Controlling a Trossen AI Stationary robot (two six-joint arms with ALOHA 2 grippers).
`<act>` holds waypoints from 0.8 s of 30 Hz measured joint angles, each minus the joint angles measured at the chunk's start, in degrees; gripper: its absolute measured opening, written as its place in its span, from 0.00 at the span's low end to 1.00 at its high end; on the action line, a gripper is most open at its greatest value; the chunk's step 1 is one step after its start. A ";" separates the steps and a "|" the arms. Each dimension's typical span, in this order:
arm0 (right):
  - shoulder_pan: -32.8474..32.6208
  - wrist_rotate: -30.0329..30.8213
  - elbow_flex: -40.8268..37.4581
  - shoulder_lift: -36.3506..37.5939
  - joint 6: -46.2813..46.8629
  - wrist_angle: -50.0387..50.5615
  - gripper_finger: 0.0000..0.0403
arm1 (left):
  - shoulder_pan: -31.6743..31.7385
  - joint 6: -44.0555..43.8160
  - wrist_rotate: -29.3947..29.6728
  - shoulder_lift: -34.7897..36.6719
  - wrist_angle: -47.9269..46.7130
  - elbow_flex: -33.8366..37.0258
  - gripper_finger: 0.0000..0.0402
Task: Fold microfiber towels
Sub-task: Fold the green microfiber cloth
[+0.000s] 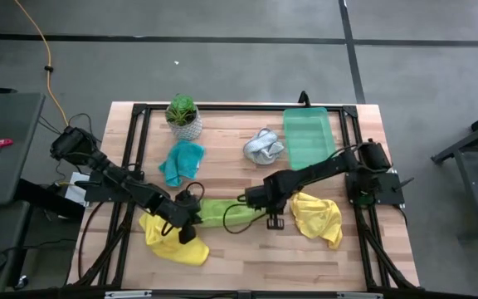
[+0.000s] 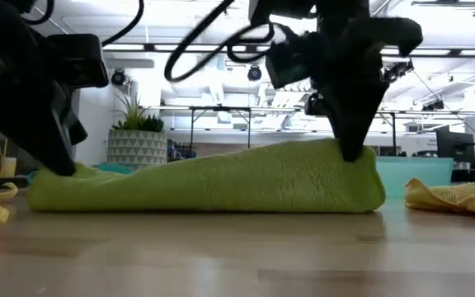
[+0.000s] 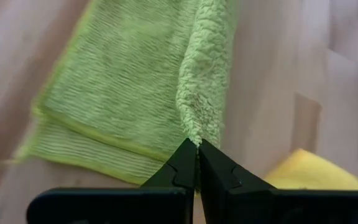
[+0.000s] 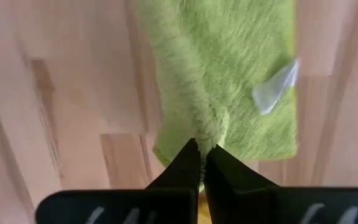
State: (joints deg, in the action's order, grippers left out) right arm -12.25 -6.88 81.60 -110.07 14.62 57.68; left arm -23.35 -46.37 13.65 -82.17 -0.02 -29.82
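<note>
The lime green towel (image 1: 218, 212) lay mid-fold at the front centre of the worktop (image 1: 247, 257), each end pinched by the left end effector (image 3: 197, 144) and right end effector (image 4: 202, 146), while four other towels remained crumpled, unfolded

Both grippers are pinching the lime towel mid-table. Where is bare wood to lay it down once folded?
Bare wood lies along the table's near edge, between the two yellow towels, and between the teal towel and grey-white towel. It is crowded around the lime towel, where the left gripper and right gripper pinch it.
</note>
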 joint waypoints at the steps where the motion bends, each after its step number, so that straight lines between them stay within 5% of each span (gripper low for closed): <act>1: 0.33 0.10 0.00 -0.07 -0.05 0.93 0.00 | 0.29 0.00 0.75 0.00 -0.09 0.00 0.00; 13: 2.25 2.70 0.00 0.64 -2.25 2.64 0.00 | 4.00 -2.46 5.06 3.28 -1.75 0.00 0.00; 24: 6.28 10.04 0.00 13.30 -12.69 5.97 0.00 | 10.84 13.51 15.49 26.45 -5.60 -0.04 0.00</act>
State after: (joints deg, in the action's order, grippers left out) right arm -5.98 3.16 81.60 -96.77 1.93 63.66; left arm -12.52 -32.86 29.14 -55.72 -5.61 -29.87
